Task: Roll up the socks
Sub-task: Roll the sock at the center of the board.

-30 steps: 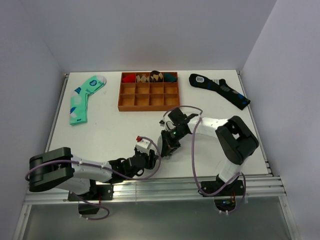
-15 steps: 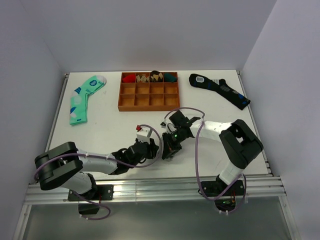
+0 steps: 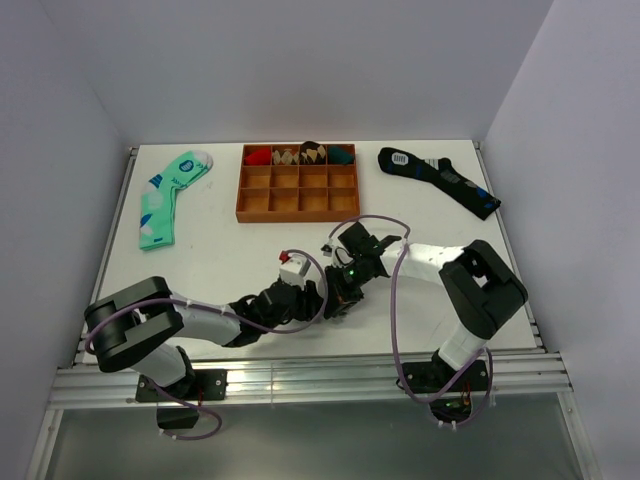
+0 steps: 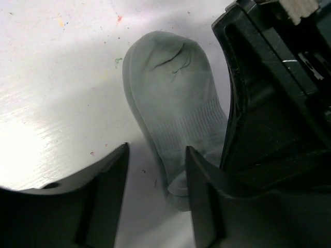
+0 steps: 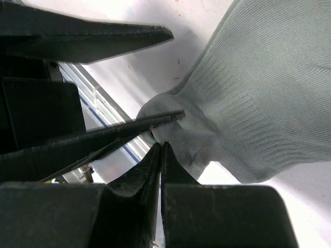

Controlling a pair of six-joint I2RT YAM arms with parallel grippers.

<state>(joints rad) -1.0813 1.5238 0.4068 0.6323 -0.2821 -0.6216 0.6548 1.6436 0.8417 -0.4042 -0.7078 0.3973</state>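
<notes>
Your socks [image 4: 170, 103] lie on the white, paint-flecked table [image 3: 220, 260] near its front edge. The left gripper [image 4: 156, 150] is spread astride their cuff. The right gripper [image 5: 163, 147] is pressed together, pinching bunched fabric. Plain white walls [image 3: 300, 70] surround you.

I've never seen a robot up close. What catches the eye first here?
At the table's near middle, the right gripper pinches a small grey sock, the left gripper open beside it. Farther back lie a wooden tray, a mint-green sock left, a navy sock right.
</notes>
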